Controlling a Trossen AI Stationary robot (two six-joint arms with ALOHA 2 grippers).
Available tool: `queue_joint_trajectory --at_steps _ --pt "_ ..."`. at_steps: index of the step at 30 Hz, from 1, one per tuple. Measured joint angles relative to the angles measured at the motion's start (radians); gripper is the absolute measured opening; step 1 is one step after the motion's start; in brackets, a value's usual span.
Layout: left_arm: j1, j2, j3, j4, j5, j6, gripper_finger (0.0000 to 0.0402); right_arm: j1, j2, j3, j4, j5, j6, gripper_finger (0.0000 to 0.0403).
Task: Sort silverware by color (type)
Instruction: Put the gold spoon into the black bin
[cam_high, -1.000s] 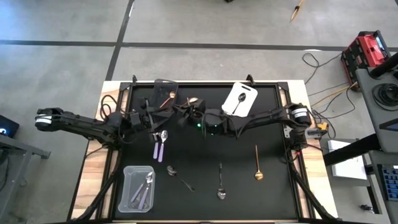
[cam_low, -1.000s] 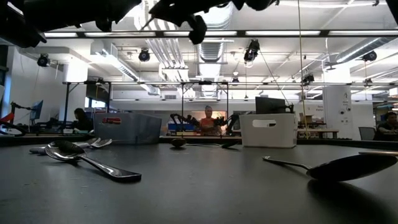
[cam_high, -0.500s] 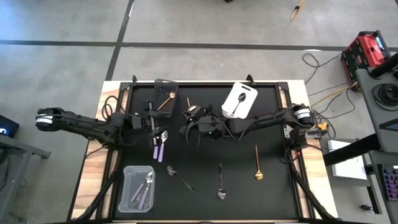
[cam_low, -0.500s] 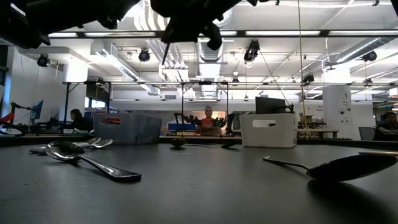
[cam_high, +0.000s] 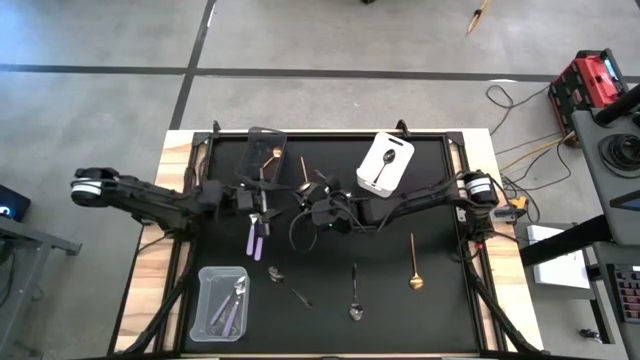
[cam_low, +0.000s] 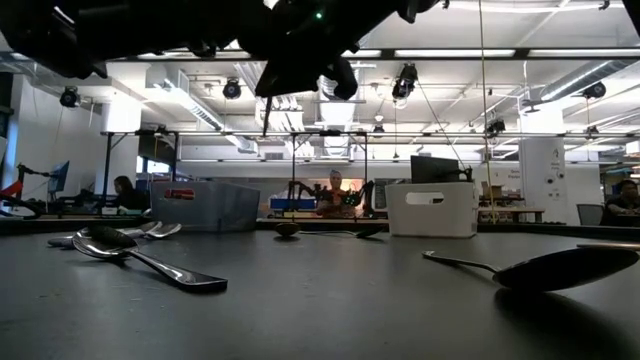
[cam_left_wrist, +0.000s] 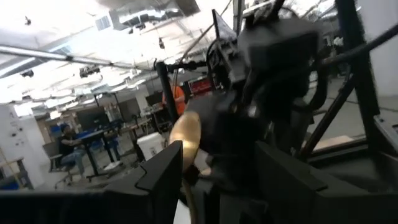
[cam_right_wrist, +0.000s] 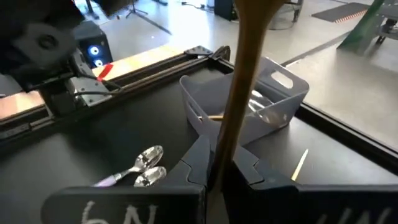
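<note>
My right gripper (cam_high: 312, 200) hovers over the table's middle, shut on a gold spoon (cam_high: 302, 168). My left gripper (cam_high: 262, 200) hangs open just left of it, above two lilac-handled spoons (cam_high: 256, 236) that lie flat on the black mat. In the left wrist view the gold spoon's bowl (cam_left_wrist: 186, 142) shows beyond my open fingers. Another gold spoon (cam_high: 413, 262) and two dark spoons (cam_high: 286, 285) (cam_high: 355, 296) also lie flat on the mat. My right gripper pinches the gold spoon's handle (cam_right_wrist: 227, 146) between its two fingers (cam_right_wrist: 200, 163). The spoon is lifted clear of the table. A thin stretch of the spoon (cam_low: 265, 110) sticks out below the gripper in the low view.
A dark bin (cam_high: 262, 142) at the far left holds a gold spoon. A white bin (cam_high: 372, 172) at the far middle holds a dark spoon. A clear bin (cam_high: 205, 305) at the near left holds lilac-handled spoons. Cables run along the mat's edges.
My right gripper has carried the gold spoon up off the far middle of the mat and toward the near edge. My left gripper has moved away from the dark bin, to the right and a little nearer, over the lilac spoons.
</note>
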Motion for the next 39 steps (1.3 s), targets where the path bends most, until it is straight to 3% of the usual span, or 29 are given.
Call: queue_joint_trajectory --at_steps 15,20,26,39 --pt "0.001 0.168 0.114 -0.007 -0.048 -0.058 0.0174 0.034 -0.001 0.000 -0.055 0.007 0.007 0.0012" --pt "0.001 0.159 0.113 0.000 -0.051 -0.058 0.0126 0.038 -0.001 0.000 -0.067 0.027 0.007 0.0012" --pt "0.001 0.140 0.106 -0.021 -0.100 -0.059 0.0017 0.037 -0.001 0.000 -0.067 0.029 0.008 0.0012" --pt "0.000 0.071 0.106 -0.118 -0.096 -0.061 0.0003 0.040 -0.001 0.007 -0.055 -0.006 0.019 0.0023"
